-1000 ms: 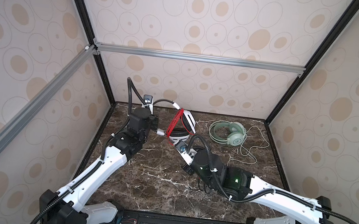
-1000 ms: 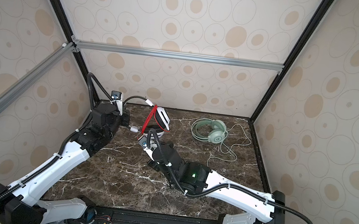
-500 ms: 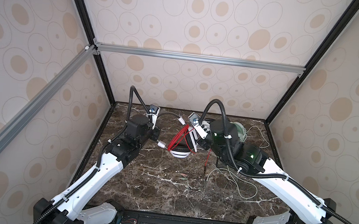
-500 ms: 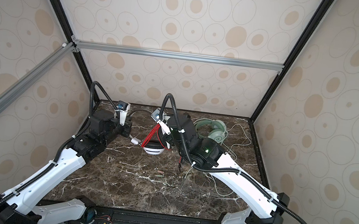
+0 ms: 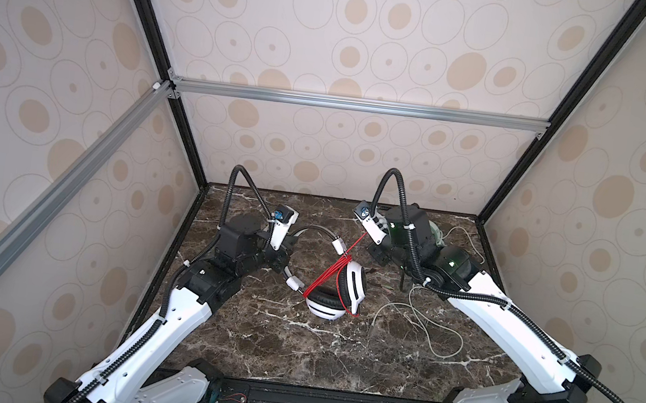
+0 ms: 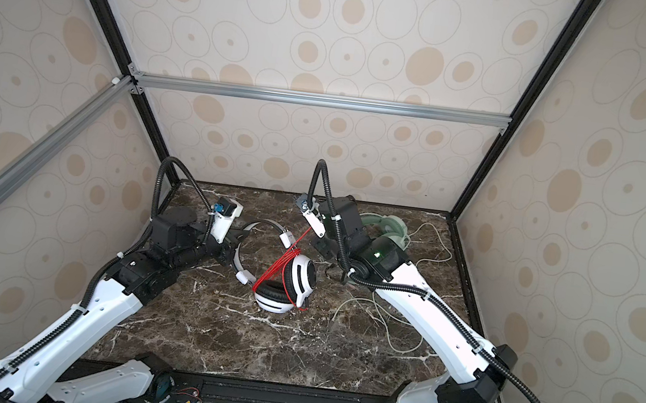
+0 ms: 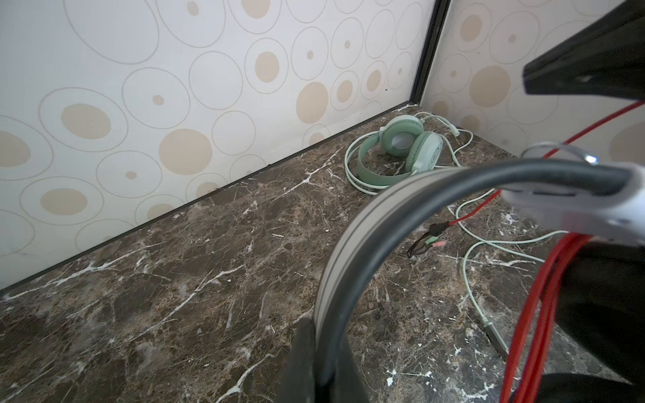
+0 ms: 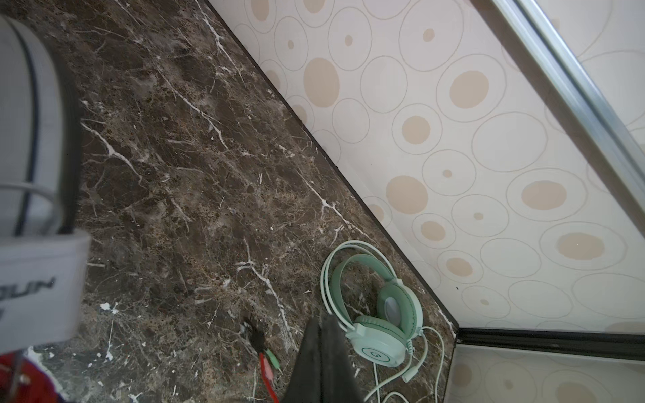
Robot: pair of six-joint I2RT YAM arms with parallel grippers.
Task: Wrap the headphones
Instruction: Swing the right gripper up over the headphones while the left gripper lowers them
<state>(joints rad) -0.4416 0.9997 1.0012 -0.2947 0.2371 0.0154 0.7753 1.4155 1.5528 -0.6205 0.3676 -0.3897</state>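
Now your right gripper (image 5: 373, 252), clamped on the red cord (image 5: 328, 278), has swung from the near side to far right, pulling it taut over the white headset (image 5: 337, 296) at centre, whose band (image 5: 315, 231) your left gripper (image 5: 284, 254) pinches, ready for another turn; the green headset (image 6: 387, 227) waits far right.

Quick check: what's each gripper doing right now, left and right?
The left gripper is closed on the headband of the white headphones.
The right gripper is closed, apparently pinching the taut red cord.

Marble tabletop (image 5: 253, 349), mint-green headset (image 7: 425, 157), pale cord (image 8: 375, 373)
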